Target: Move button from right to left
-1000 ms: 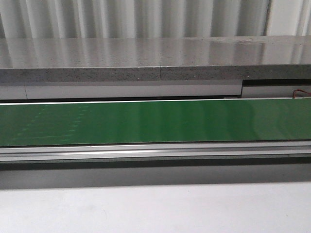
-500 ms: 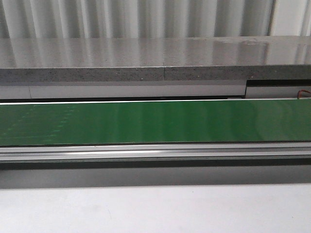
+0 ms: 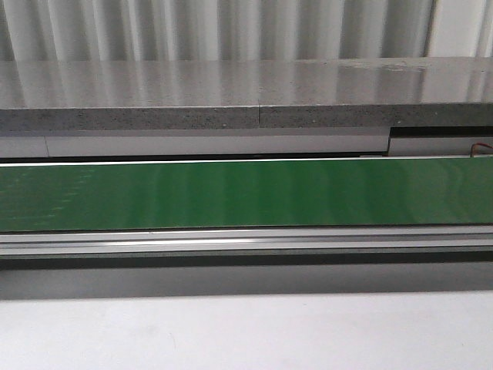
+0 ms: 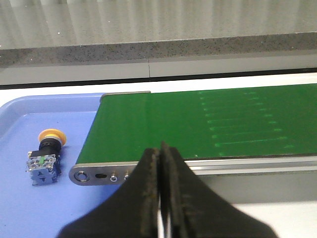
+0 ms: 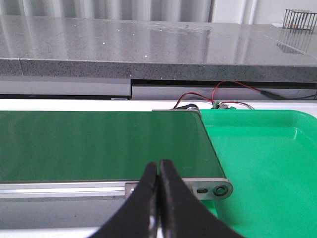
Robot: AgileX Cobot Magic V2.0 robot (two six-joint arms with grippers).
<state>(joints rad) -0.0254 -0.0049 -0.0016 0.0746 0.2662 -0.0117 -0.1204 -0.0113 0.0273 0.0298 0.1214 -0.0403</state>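
The button [image 4: 45, 154], with an orange-yellow cap, black collar and blue-and-clear base, lies on its side in the blue tray [image 4: 29, 208] beside the end of the green conveyor belt [image 4: 198, 124]. It shows only in the left wrist view. My left gripper [image 4: 160, 148] is shut and empty, held before the belt's near rail, to the side of the button and apart from it. My right gripper [image 5: 158, 166] is shut and empty before the other end of the belt [image 5: 99, 144]. Neither gripper shows in the front view.
A green tray [image 5: 267, 158] sits at the belt's right end, with red and black wires [image 5: 223, 94] behind it. A grey stone ledge [image 3: 246, 100] runs behind the belt [image 3: 246, 193]. A metal rail [image 3: 246, 240] and white table [image 3: 246, 331] lie in front.
The front view shifted slightly between one second and half a second ago, then held still. My right gripper moved down.
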